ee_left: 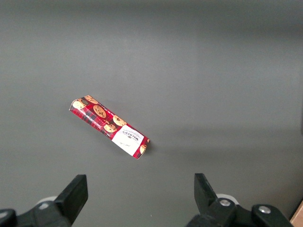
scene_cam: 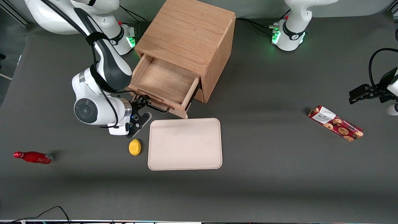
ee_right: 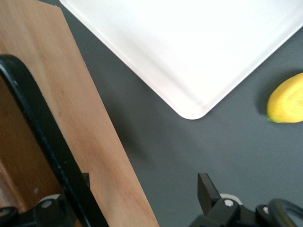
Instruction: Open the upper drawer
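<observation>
Gripper sits at the front of the upper drawer, fingers spread wide, one on each side of the black bar handle, not clamped. Drawer stands pulled out of the one cabinet, inside bare. Just beside the gripper: one lemon, one tray. Well apart: one red bottle, one cookie box.

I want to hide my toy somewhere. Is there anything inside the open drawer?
The upper drawer looks empty: only bare wood shows. The part still under the cabinet top is hidden. The gripper is at its black handle.
</observation>
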